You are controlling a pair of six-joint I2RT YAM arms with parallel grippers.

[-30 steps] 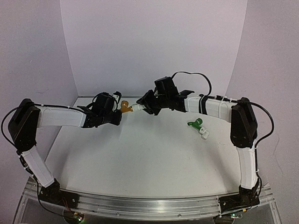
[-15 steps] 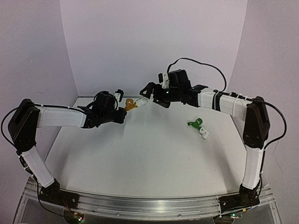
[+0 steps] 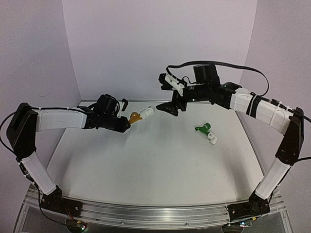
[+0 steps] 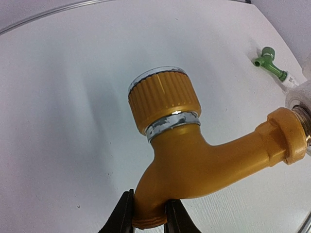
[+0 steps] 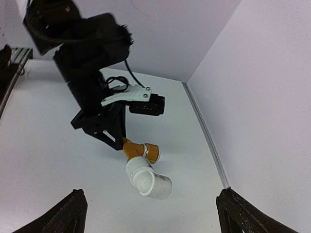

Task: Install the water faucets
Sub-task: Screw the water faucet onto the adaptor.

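A white elbow pipe fitting [image 5: 147,180] hangs above the white table [image 3: 146,165]. Another small white fitting [image 3: 212,140] lies on it, toward the right.

White-wrapped arm links [image 3: 58,119], black joints [image 3: 24,128], black cables [image 3: 228,63], aluminium base rail [image 3: 146,213]

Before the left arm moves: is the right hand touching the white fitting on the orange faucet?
Apart. The right wrist view shows the white fitting on the orange faucet between the open fingers of the right hand, clear of both.
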